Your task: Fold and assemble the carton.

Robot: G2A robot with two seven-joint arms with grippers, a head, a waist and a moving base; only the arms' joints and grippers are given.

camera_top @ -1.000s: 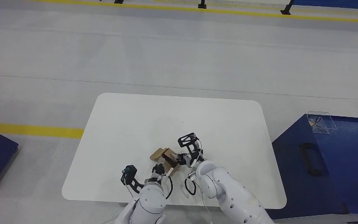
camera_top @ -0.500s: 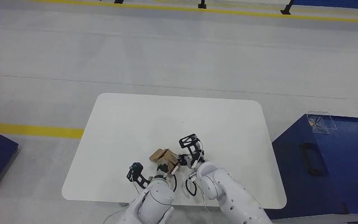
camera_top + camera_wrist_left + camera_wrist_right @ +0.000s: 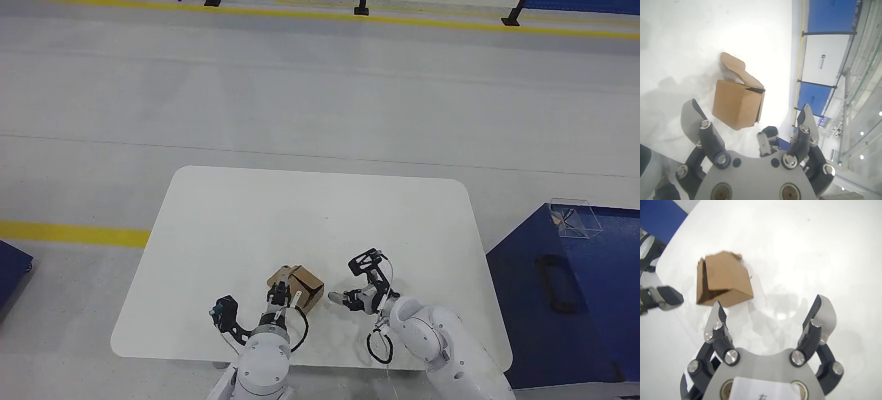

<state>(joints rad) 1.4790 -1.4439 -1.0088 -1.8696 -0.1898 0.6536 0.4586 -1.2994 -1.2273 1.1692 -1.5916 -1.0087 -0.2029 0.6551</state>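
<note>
A small brown carton point(image 3: 297, 284) sits on the white table point(image 3: 400, 210) near its front edge, folded into a box shape with one end flap point(image 3: 732, 62) standing open. My left gripper point(image 3: 281, 298) is open just in front of the carton point(image 3: 734, 104), with nothing between its fingers point(image 3: 691, 111). My right gripper point(image 3: 346, 298) is open a short way to the carton's right, apart from it. In the right wrist view the carton point(image 3: 723, 279) lies beyond the open right gripper point(image 3: 768, 303), and a finger of the left gripper point(image 3: 668, 297) shows beside it.
A blue cabinet point(image 3: 575, 300) stands off the table's right edge with a clear plastic box point(image 3: 573, 216) on top. The table's front edge runs close behind both grippers. The far half of the table is bare.
The right gripper has drawn back to the right, away from the carton. The left arm swung right, then back left. The carton now sits free as a squarer box.
</note>
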